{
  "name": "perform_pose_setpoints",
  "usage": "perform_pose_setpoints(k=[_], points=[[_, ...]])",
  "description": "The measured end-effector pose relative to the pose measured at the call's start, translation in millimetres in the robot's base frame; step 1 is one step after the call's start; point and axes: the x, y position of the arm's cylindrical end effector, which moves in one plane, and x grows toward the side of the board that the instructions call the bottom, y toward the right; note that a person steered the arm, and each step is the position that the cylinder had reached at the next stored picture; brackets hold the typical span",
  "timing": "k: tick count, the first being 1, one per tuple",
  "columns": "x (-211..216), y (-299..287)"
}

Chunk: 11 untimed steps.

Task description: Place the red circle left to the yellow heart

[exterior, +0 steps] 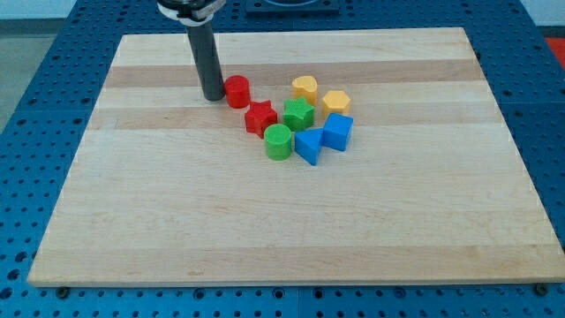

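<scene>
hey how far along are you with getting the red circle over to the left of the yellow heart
Partly there. The red circle already lies toward the view's left of the yellow heart, roughly level with it but apart. In hand: my tip sits right against the circle's left side. Left: pushing the circle rightward to close that gap, keeping clear of the red star just below.

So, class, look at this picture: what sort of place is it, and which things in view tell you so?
Probably a robotics lab bench. A wooden board lies on a blue perforated table, small coloured blocks like the red circle and yellow heart sit on it, and my tip rests beside the circle.
</scene>
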Motion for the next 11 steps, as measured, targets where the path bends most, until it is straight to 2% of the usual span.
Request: perform_pose_setpoints(k=[11], points=[[-2.9, 49.6]])
